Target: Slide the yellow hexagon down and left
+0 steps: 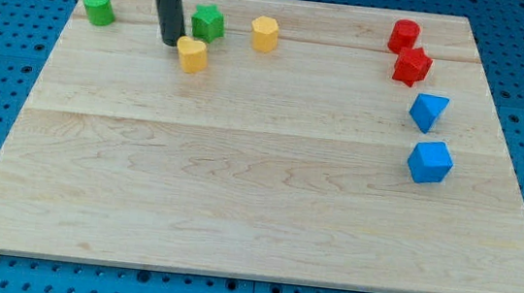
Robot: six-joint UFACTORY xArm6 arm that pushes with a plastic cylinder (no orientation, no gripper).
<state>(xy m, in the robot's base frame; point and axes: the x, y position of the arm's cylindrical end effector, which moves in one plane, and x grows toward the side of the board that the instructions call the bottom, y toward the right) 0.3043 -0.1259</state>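
Note:
A yellow hexagon stands near the view's top, a little left of centre. A second yellow block, of irregular shape, lies lower and further left. My tip rests on the board just at the upper left of this second yellow block, close to it or touching it; I cannot tell which. The dark rod rises from the tip out of the view's top. A green star-like block sits between the rod and the yellow hexagon. The tip is well to the left of the hexagon, with the green block between them.
A green cylinder is at the top left. At the right, two red blocks stand above a blue wedge-like block and a blue cube. The wooden board lies on a blue pegboard.

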